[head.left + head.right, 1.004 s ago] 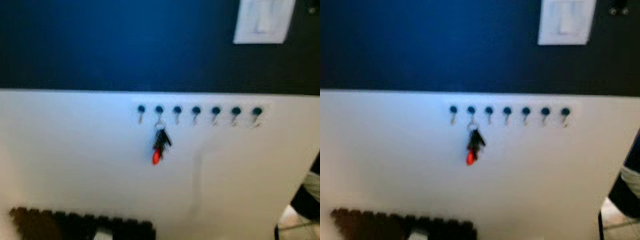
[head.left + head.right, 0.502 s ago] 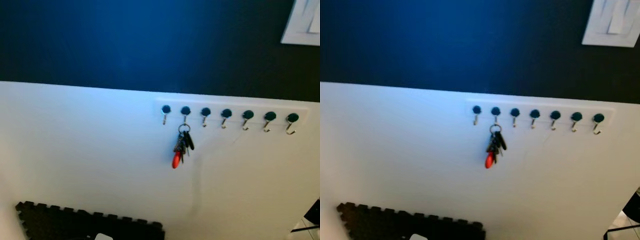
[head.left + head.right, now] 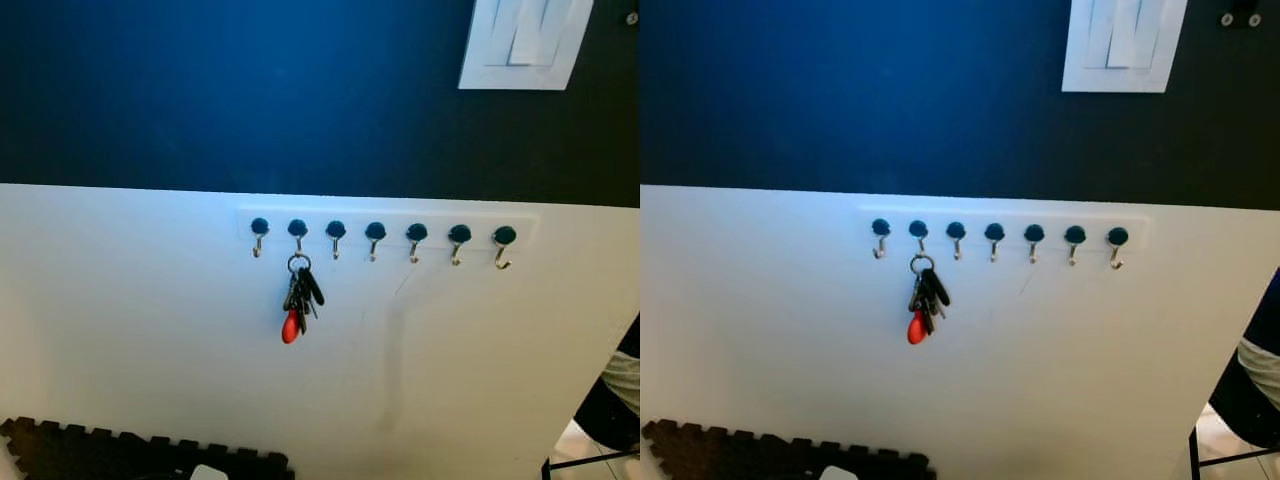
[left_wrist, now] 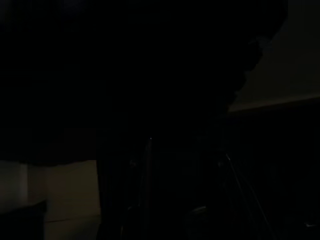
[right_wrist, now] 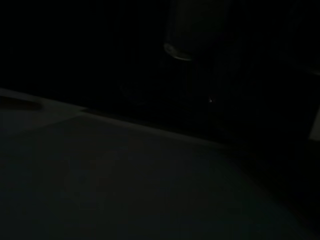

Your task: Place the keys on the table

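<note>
A bunch of dark keys with a red fob (image 3: 299, 305) hangs by its ring from the second hook from the left on a white hook rail (image 3: 385, 231) fixed to the white lower wall. The same keys (image 3: 923, 304) show in the right eye view. Several dark-capped hooks line the rail, and the others are bare. Both wrist views are very dark, with only dim pale surfaces to make out.
The upper wall is dark blue with a white switch plate (image 3: 525, 42) at the top right. A black foam mat (image 3: 140, 452) with a toothed edge lies at the wall's foot. A person's dark sleeve (image 3: 1255, 380) and a black chair frame (image 3: 1210, 462) sit at the lower right.
The camera has swung: the whole scene shifted left and slightly down, so the rail and keys sit nearer the middle and the switch plate shows more fully. The keys still hang on the same hook.
</note>
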### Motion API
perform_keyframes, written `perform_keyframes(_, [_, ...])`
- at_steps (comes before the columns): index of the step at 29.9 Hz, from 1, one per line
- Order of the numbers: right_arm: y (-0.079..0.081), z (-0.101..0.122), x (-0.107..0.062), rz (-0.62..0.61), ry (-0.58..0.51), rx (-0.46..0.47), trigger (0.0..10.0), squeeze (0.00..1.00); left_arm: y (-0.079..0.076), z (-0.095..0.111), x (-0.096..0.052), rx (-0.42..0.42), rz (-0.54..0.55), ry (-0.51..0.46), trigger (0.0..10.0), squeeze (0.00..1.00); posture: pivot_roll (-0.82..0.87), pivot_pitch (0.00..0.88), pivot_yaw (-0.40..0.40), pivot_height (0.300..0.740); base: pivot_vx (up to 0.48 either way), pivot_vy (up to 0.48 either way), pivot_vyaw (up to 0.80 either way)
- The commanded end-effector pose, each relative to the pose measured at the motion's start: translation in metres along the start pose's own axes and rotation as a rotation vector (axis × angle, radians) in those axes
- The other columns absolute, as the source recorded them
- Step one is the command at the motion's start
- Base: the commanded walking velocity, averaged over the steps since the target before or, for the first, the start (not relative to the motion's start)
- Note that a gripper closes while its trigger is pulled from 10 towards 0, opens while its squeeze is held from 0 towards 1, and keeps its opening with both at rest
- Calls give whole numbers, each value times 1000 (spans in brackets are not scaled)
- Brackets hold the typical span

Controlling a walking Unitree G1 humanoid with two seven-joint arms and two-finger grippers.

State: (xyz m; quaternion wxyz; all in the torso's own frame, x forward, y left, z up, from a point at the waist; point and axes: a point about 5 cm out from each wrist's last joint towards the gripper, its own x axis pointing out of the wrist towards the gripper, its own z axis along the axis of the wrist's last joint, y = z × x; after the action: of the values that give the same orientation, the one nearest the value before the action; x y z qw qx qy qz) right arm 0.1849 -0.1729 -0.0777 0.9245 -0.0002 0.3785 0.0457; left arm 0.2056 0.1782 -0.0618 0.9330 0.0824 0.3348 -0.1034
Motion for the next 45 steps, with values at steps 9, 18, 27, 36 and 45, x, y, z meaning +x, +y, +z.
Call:
perform_keyframes(9, [-1, -4, -1, -15, 6, 8, 10000, 0, 1, 0, -1, -22, -3, 0, 10000, 0, 72, 20, 25, 740, 0, 0, 0])
perform_keyframes(18, [-5, -3, -3, -28, -11, 8, 10000, 0, 4, 30, -1, -2, -37, -204, 10000, 0, 71, 25, 26, 740, 0, 0, 0])
perform_keyframes(27, [-17, 47, -8, -11, -391, -44, 10000, 0, -3, 94, -44, -21, -215, -713, 10000, 0, 71, 33, 23, 740, 0, 0, 0])
perform_keyframes(36, [11, 95, -29, 184, -749, -204, 10000, 0, -13, 134, -75, 59, -275, -900, 10000, 0, 49, 39, 25, 740, 0, 0, 0])
perform_keyframes(45, [34, 135, -49, 246, -991, -227, 10000, 0, -21, 173, -88, 54, -221, -1055, 10000, 0, 45, 34, 15, 740, 0, 0, 0])
